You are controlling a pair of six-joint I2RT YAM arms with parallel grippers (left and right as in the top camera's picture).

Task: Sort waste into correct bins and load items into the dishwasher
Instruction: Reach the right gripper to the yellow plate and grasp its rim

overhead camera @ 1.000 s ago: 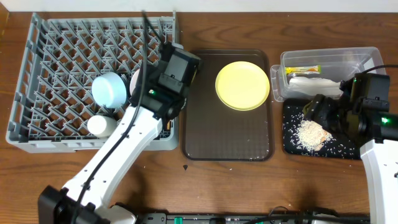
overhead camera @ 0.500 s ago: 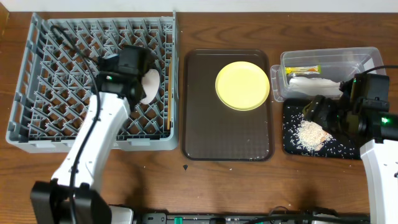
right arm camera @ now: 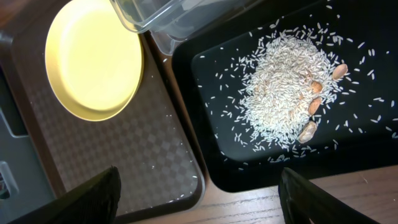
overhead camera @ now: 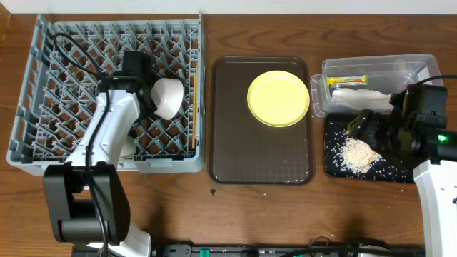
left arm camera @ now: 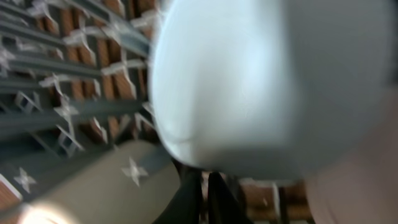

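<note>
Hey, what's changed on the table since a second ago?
The left arm swung left across the dish rack, away from its right edge, uncovering the white bowl and chopsticks. No grasp or release shows. The right gripper, yellow plate, rice and clear tub stayed put.

Pale bowl (left arm camera: 267, 81) blurred, overrunning the left wrist frame's top and right, left gripper (overhead camera: 148, 100) jaws masked by its arm overhead, yellow plate (right arm camera: 93, 59) clipped at top edge, clear tub (right arm camera: 180, 15) corner only, right gripper (right arm camera: 199, 200) fingers cut by bottom edge.
</note>
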